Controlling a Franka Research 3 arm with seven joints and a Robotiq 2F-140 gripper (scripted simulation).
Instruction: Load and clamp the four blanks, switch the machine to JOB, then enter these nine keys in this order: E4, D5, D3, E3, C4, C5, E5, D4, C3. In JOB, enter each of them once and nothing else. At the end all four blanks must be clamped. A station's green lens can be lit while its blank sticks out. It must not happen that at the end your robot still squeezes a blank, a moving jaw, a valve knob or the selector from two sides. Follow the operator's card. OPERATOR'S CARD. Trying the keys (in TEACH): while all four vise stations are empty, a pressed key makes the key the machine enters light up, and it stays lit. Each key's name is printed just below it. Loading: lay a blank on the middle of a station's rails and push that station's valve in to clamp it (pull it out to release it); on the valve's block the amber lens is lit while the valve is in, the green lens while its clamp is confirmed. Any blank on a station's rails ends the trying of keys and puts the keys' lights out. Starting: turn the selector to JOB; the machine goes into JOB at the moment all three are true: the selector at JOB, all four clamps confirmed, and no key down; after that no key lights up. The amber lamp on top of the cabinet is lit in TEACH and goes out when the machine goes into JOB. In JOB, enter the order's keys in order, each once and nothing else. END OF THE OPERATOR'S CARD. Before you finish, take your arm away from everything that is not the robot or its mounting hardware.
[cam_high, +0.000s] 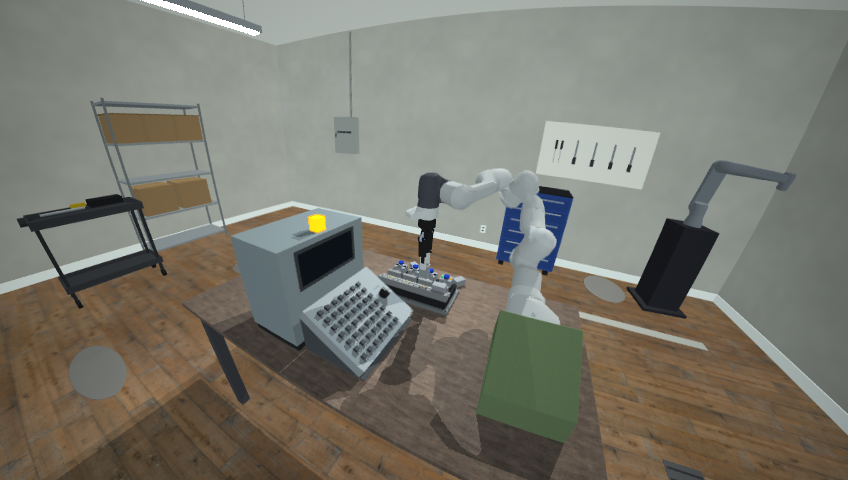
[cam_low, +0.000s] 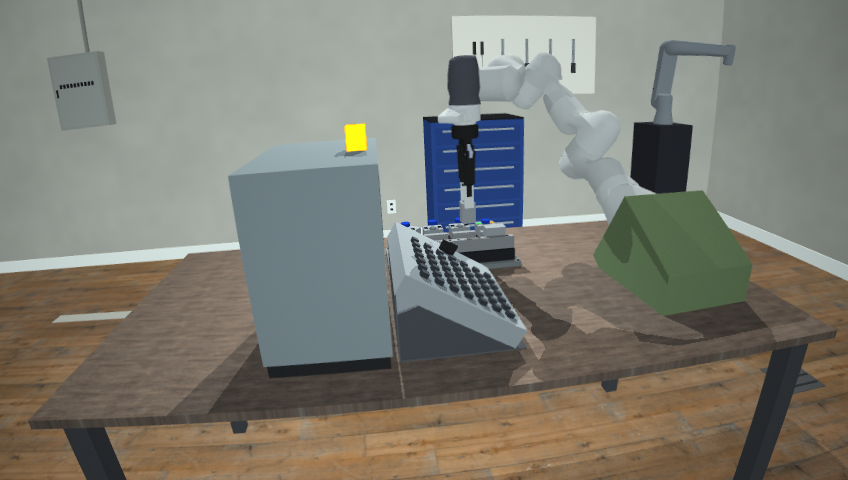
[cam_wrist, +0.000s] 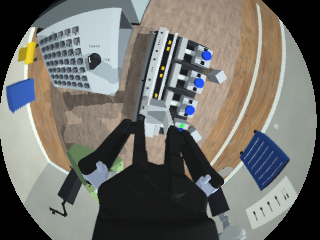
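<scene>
Selector (cam_high: 383, 293) (cam_low: 448, 246) (cam_wrist: 94, 61): on the sloped panel (cam_high: 404, 314) (cam_low: 505, 334) (cam_wrist: 107, 30) around it, you can read "TEACH" and, a bit fuzzy, "JOB".
Keys (cam_high: 363, 358) (cam_low: 510, 313) (cam_wrist: 75, 30): their names are too tiny for you to read.
Vise rail (cam_wrist: 156, 60): its little marks are too small too.

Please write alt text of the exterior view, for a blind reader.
A robot's end effector grips a gray blank above a vise bench, behind a sloped keypad and a gray cabinet whose top lamp glows amber.
</scene>
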